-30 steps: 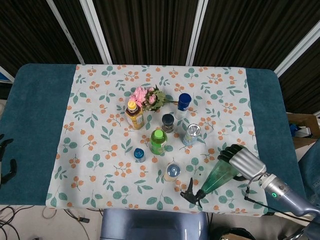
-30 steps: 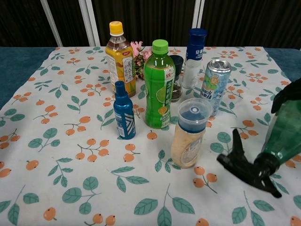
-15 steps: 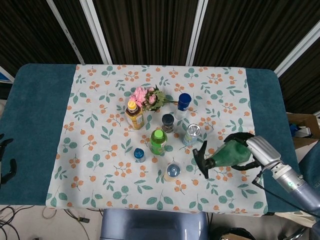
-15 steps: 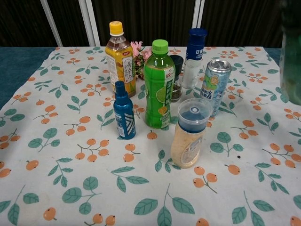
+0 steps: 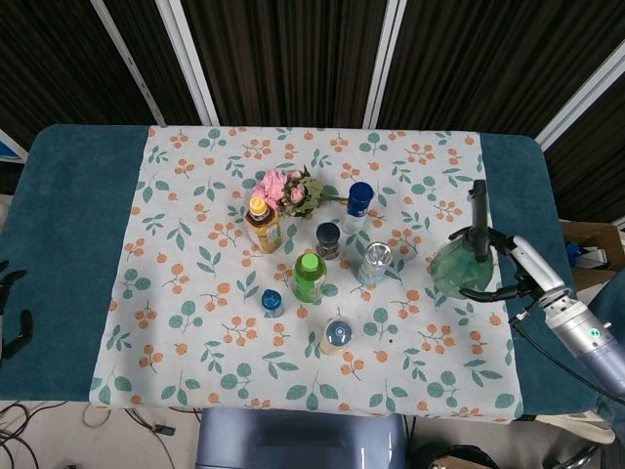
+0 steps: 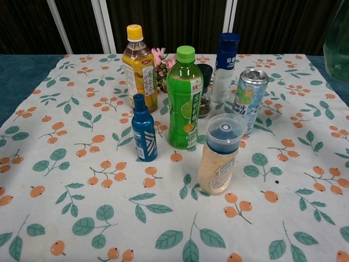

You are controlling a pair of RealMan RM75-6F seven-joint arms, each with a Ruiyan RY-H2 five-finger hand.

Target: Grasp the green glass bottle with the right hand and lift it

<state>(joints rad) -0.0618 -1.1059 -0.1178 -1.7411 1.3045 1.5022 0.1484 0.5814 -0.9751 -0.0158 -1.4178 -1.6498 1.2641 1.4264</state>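
The green glass bottle (image 5: 452, 267), with a black spray nozzle at its top, is in the air over the table's right side, its nozzle pointing to the far edge. My right hand (image 5: 496, 266) grips its body, dark fingers wrapped round the glass. In the chest view only a strip of the green bottle (image 6: 338, 37) shows at the top right corner, well above the cloth. My left hand (image 5: 10, 311) shows only as dark, spread fingers over the table's left end, holding nothing.
A cluster stands mid-table: green plastic bottle (image 5: 310, 277), yellow-capped tea bottle (image 5: 262, 224), small blue spray bottle (image 5: 271, 302), clear-lidded jar (image 5: 336, 335), drink can (image 5: 374, 262), blue-capped white bottle (image 5: 358, 205), dark jar (image 5: 328, 240) and pink flowers (image 5: 290, 191). The floral cloth (image 5: 195, 322) covers the table.
My right hand has carried the green bottle up and away from the front edge, swinging its nozzle from pointing down-left to pointing toward the far side. The left hand has not moved.
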